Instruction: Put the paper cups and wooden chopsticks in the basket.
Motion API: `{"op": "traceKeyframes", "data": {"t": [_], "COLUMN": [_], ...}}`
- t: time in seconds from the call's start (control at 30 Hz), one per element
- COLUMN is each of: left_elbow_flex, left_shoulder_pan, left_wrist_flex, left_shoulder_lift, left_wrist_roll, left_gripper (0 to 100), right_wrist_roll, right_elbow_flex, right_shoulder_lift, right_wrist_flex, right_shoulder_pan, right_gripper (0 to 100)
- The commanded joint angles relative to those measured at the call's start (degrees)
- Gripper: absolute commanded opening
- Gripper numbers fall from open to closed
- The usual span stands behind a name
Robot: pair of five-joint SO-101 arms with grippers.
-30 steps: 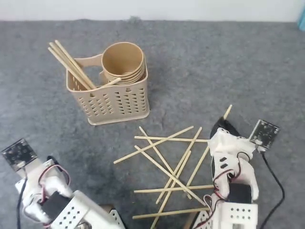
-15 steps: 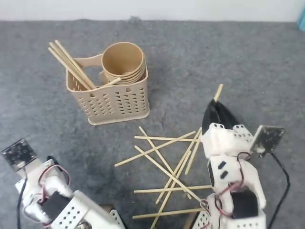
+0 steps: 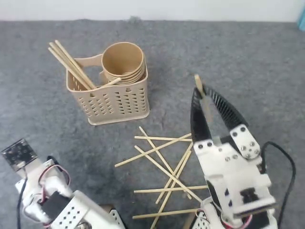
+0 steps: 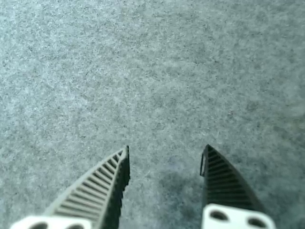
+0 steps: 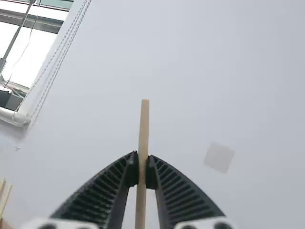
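Observation:
My right gripper [image 3: 200, 91] is raised above the table's right half, shut on one wooden chopstick [image 3: 206, 109] that runs along its black fingers. In the right wrist view the same chopstick [image 5: 142, 143] stands clamped between the gripper [image 5: 142, 164] tips against a white wall. The tan basket [image 3: 119, 105] sits at the back left, holding stacked paper cups [image 3: 123, 61] and several chopsticks [image 3: 71, 64]. Several loose chopsticks [image 3: 164, 167] lie crossed on the grey carpet in front of the basket. My left gripper [image 4: 164, 160] is open over bare carpet at the near left.
Grey carpet [image 3: 238, 57] covers the table, with free room at the back right and left of the pile. The left arm's body [image 3: 45, 195] sits at the near left corner. A window [image 5: 24, 57] appears beside the wall in the right wrist view.
My right gripper has lifted the chopstick off the carpet and swung it up and away from the pile, pointing upward. The left arm has not moved.

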Motion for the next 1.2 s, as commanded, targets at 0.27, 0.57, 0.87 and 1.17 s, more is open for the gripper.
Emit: {"op": "traceKeyframes", "data": {"t": [0.27,0.57,0.87,1.17], "left_elbow_flex": [-0.13,-0.13,-0.13,-0.13], "left_shoulder_pan": [-0.09,-0.09,-0.26,-0.26], "left_wrist_flex": [0.35,0.35,1.14,1.32], "left_shoulder_lift": [-0.18,-0.18,-0.18,-0.18], "left_wrist_roll": [-0.70,-0.70,-1.93,-3.25], "left_gripper": [23,23,23,23], "right_wrist_roll": [-7.91,-14.42,-16.97,-10.46], "right_elbow_flex": [-32.18,-67.96,-99.69,-128.70], "right_shoulder_lift": [38.02,66.07,90.24,115.38], "right_wrist_flex": [-15.08,6.11,25.27,25.71], "right_shoulder_pan": [-0.66,-4.18,-17.01,-28.09], "right_gripper": [0.8,0.8,0.8,0.8]}}
